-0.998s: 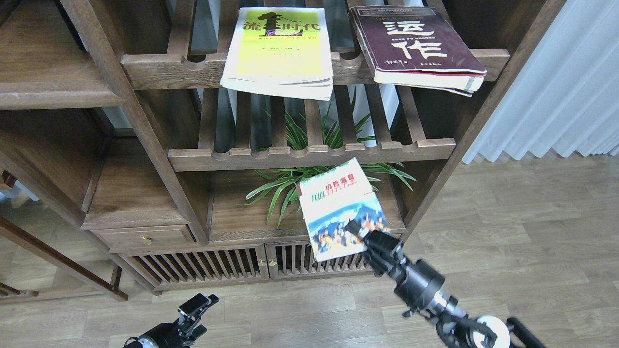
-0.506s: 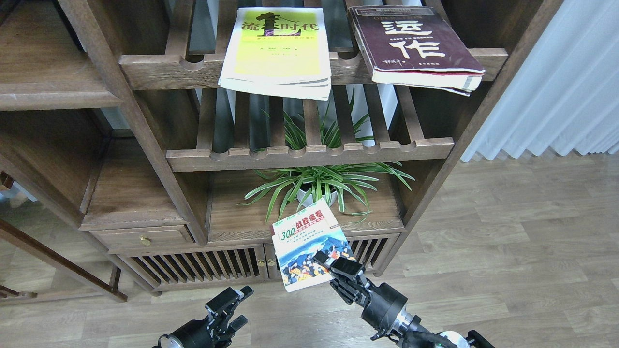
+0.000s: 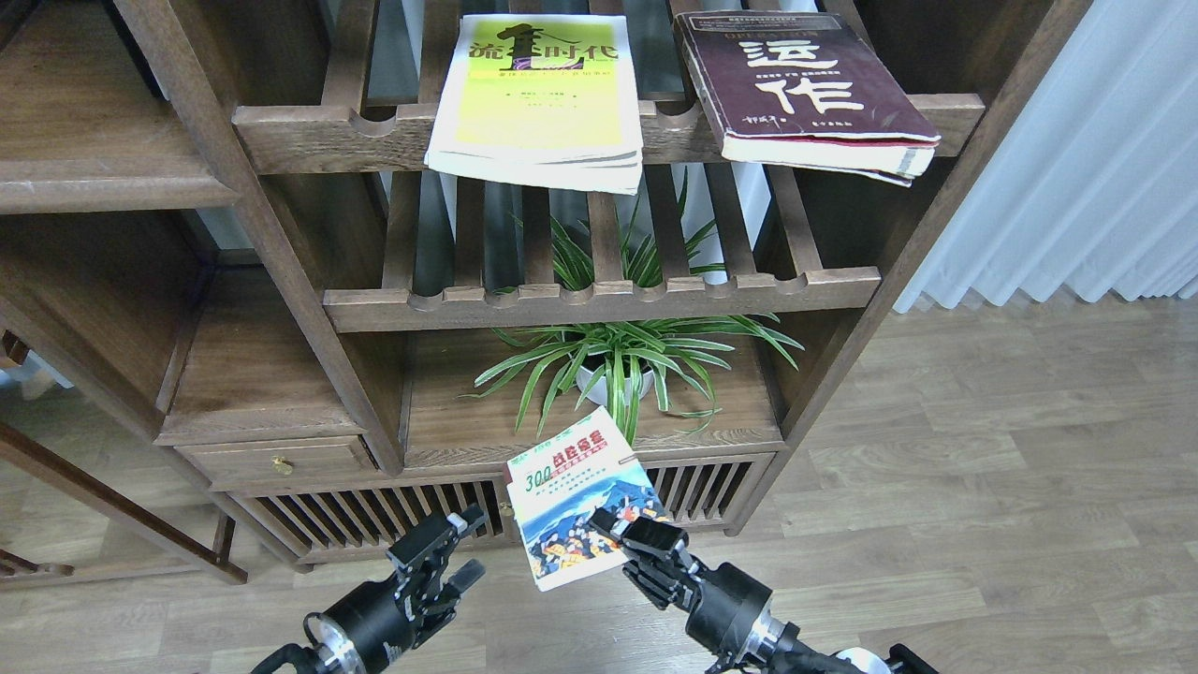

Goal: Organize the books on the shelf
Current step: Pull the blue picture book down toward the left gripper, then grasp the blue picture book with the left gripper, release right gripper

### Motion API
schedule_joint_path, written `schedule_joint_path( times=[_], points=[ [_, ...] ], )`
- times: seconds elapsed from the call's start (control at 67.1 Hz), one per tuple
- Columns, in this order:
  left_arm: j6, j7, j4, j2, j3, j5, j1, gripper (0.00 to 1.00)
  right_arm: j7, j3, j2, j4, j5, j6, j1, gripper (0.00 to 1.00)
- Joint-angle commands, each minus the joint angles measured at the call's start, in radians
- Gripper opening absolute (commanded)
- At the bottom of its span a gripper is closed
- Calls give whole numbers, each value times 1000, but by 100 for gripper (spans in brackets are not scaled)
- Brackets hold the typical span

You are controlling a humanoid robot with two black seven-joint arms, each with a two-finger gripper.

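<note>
The white "300" book (image 3: 576, 496) is held clear of the unit, low in front of the slatted cabinet doors (image 3: 374, 515), clamped at its lower right corner by the right pincer (image 3: 629, 535). The left pincer (image 3: 447, 552) is seen with fingers parted, holding nothing, just left of the book and apart from it. The yellow-green book (image 3: 538, 98) and the maroon book (image 3: 805, 89) are laid flat on the upper slatted rack (image 3: 318, 131), front edges overhanging the rail. A potted plant (image 3: 622, 360) is stood on the solid shelf (image 3: 449, 421) below
</note>
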Motion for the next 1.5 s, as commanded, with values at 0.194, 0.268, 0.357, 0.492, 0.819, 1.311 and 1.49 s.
schedule_joint_path(
  times=[0.194, 0.268, 0.357, 0.492, 0.819, 1.311, 1.49],
  points=[
    [0, -26, 33, -79, 12, 8, -31, 100, 0, -9, 0, 24, 4, 0, 19, 2],
    [0, -25, 55, -79, 19, 11, -41, 100, 0, -10, 0, 39, 6, 0, 19, 2],
    [0, -25, 76, -79, 20, 11, -51, 100, 0, -10, 0, 62, 10, 0, 21, 2],
    [0, -28, 85, -79, 19, 6, -70, 100, 0, -12, 0, 78, 15, 0, 21, 2],
    [0, -29, 73, -79, 14, 0, -93, 100, 0, -70, 0, 78, 13, 0, 18, 2],
    [0, -32, 43, -79, 11, 2, -68, 99, 0, -93, 0, 74, 122, 0, 4, 1],
    [0, -31, 30, -79, 12, 3, 1, 100, 0, -138, 0, 91, 216, 0, 4, 1]
  ],
)
